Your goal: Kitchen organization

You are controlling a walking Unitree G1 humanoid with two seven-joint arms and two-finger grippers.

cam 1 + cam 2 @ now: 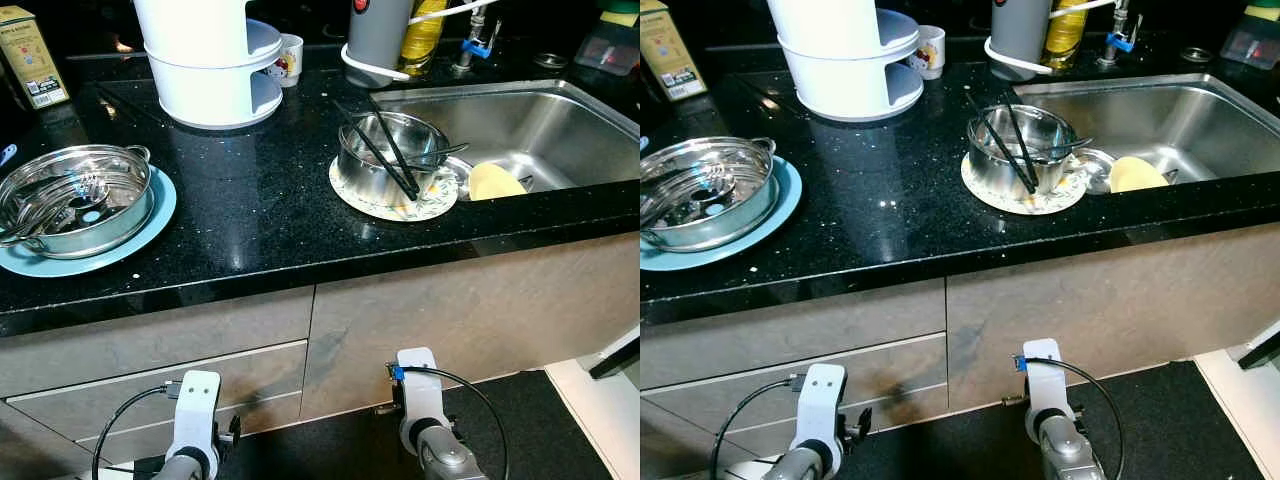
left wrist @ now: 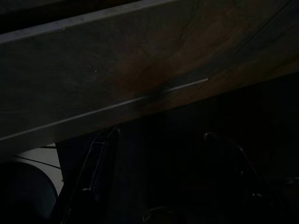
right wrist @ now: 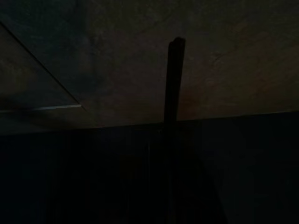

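Little of the tidying looks done. The sink (image 1: 560, 120) serves as landmark: just to its left a steel pot (image 1: 392, 155) sits on a patterned plate (image 1: 440, 203) with black chopsticks (image 1: 385, 150) laid across it; a yellow dish (image 1: 495, 182) lies in the basin. Well left, another steel pot (image 1: 75, 200) rests on a blue plate (image 1: 150, 225) — all unsorted. Both arms hang idle below the counter (dim wrist views): whether the left gripper (image 2: 159, 186) or the right gripper (image 3: 173, 79) is parted or closed, I cannot tell.

Steel pot (image 1: 392, 158) holding black chopsticks (image 1: 385, 152) sits on patterned plate (image 1: 438, 197); steamer pot (image 1: 75, 200) on blue plate (image 1: 150, 225).
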